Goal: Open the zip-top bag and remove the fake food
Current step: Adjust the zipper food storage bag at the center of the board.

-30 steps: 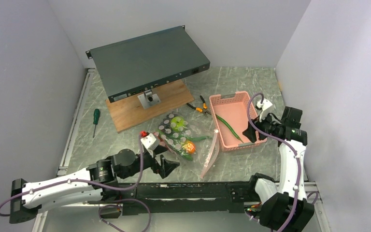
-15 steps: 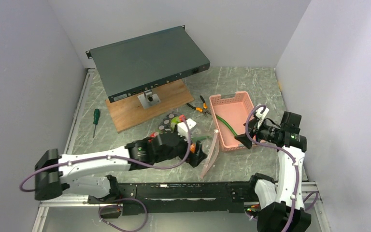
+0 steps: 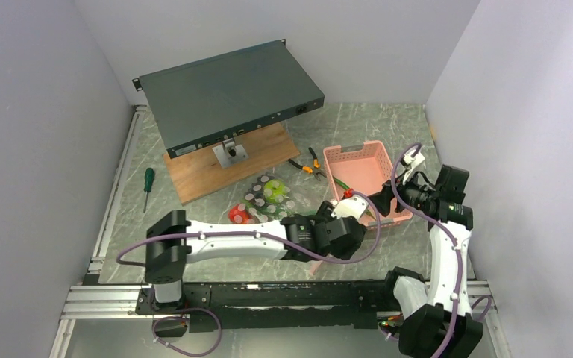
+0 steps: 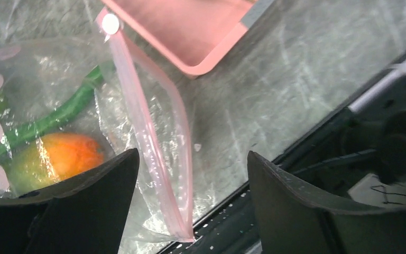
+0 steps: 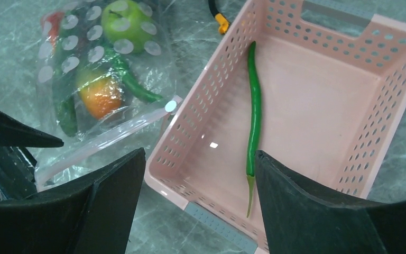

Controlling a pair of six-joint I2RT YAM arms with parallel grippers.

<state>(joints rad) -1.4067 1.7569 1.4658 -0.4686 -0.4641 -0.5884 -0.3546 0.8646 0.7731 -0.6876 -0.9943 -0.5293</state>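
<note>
You are holding the left gripper [image 4: 190, 156] spread over the zip edge [image 4: 142, 143] of the bag [image 4: 42, 79], ready to pinch it; fruit [image 4: 58, 156] is lying inside. The right gripper [image 5: 200, 153], spread and empty, is hovering over the basket [image 5: 396, 69].

Glossy clear plastic zip-top bag [image 5: 103, 92]; matt pink plastic basket [image 5: 189, 135]; wooden board [image 3: 201, 179].

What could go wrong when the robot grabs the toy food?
The left gripper hangs open over the floppy mouth of the zip-top bag; closing there might pinch only plastic, not the mango, and drag the whole bag. Its zip strip ends beside the pink basket, so a tug may shove it. The right gripper hovers close by; the arms might bump.
</note>
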